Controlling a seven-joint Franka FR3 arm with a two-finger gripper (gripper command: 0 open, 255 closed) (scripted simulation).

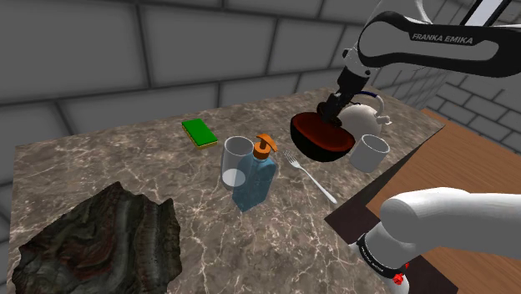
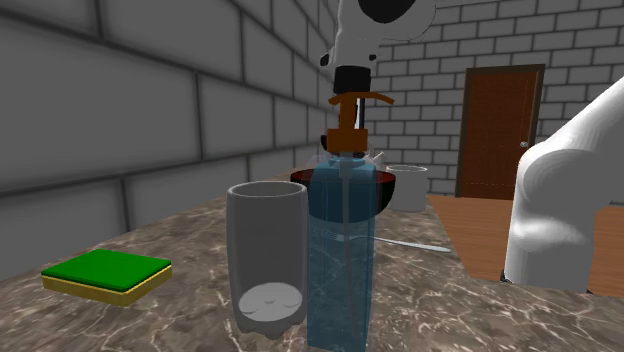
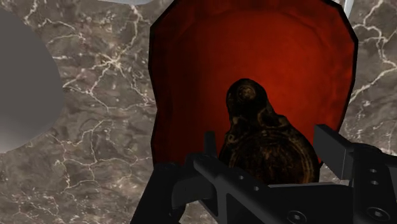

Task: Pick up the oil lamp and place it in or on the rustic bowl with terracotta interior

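bowl (image 2: 388,190) half hidden behind bottle (image 2: 340,255), lamp (image 3: 262,133) base behind fingers (image 3: 337,153)

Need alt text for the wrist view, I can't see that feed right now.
The gripper clasps a dark, mottled oil lamp between its black fingers, seen against the red interior of the bowl. Brown marbled countertop surrounds the bowl, with a grey rounded shape beside it.
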